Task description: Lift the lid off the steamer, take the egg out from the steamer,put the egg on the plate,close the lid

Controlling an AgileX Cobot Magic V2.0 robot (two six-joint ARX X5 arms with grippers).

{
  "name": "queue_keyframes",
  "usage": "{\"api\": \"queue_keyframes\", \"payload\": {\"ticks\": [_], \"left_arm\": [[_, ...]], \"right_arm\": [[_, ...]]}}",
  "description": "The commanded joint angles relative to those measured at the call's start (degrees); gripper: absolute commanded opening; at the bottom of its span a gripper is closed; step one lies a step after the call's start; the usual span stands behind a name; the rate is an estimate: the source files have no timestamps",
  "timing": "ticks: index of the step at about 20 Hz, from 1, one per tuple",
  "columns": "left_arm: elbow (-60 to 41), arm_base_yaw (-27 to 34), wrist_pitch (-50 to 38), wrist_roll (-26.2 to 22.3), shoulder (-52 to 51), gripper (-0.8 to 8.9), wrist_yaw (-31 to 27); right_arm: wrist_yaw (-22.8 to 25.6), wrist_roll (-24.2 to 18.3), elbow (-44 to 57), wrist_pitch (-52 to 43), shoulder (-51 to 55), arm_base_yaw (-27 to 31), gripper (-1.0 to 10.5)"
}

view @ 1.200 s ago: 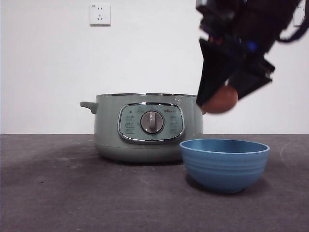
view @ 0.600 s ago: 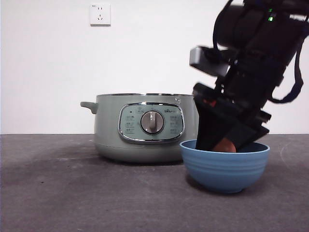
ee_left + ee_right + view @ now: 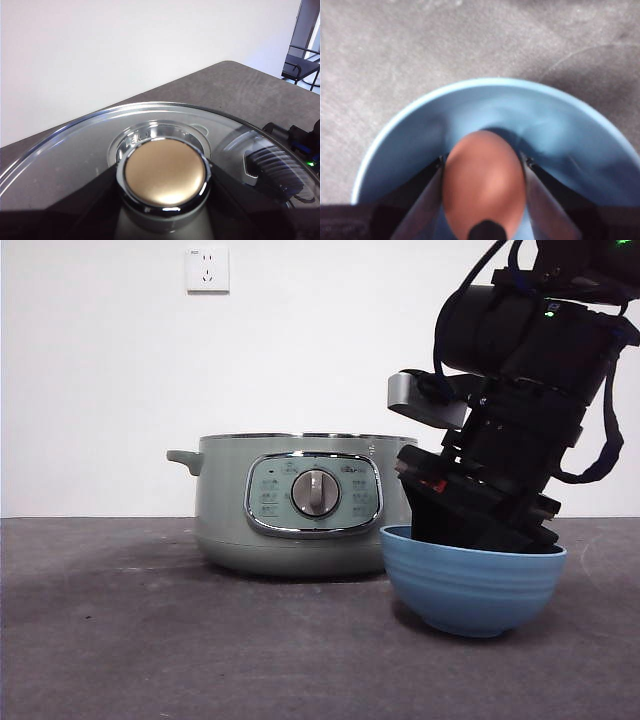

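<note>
Right gripper (image 3: 484,200) low inside plate (image 3: 580,135), jaws closed on egg (image 3: 484,185) (long way points out along jaws). Egg down in plate; jaws only need to open. Left gripper holds lid (image 3: 75,150) by knob, away from open steamer (image 3: 300,510).

So the table (image 3: 120,640) is a dark grey, kinda mottled surface. Two things sit right on it: the sage-green steamer (image 3: 300,505) further back, and the blue plate (image 3: 472,590) nearer the front edge, just beside it.
</note>
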State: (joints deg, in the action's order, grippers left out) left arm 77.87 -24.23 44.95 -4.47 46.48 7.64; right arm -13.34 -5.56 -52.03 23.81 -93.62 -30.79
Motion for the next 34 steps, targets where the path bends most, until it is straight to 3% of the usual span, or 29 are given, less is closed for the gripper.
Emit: {"api": "queue_keyframes", "payload": {"ticks": [1,3,6,7,17,23,30,34], "left_arm": [[0.31,-0.04,-2.75,-0.07,-0.7,-0.08,0.13],[0.31,-0.04,-2.54,-0.09,-0.7,-0.08,0.13],[0.31,-0.04,-2.49,-0.09,-0.7,-0.08,0.13],[0.31,-0.04,-2.49,-0.09,-0.7,-0.08,0.13],[0.31,-0.04,-2.43,-0.07,-0.13,-0.08,0.15],[0.31,-0.07,-5.09,-0.09,3.5,-0.08,1.62],[0.31,-0.22,-17.14,-0.09,16.09,-0.08,4.52],[0.31,-1.4,-24.37,-0.09,25.33,-0.08,4.81]], "right_arm": [[0.0,-0.26,0.5,-0.22,-0.46,-0.09,-0.2],[-0.15,-0.26,0.5,0.22,-0.46,-0.09,0.4],[-0.11,-0.26,0.5,0.2,-0.46,-0.52,3.5],[-0.15,-0.26,0.48,0.2,-0.33,-0.57,3.9],[-0.07,0.17,0.28,-0.68,8.98,-0.57,3.9],[-0.04,3.5,0.22,1.64,25.57,-0.57,3.8],[0.24,8.13,0.22,5.49,47.6,-0.57,3.7],[0.22,9.22,0.22,5.57,56.08,-0.57,1.1]]}}
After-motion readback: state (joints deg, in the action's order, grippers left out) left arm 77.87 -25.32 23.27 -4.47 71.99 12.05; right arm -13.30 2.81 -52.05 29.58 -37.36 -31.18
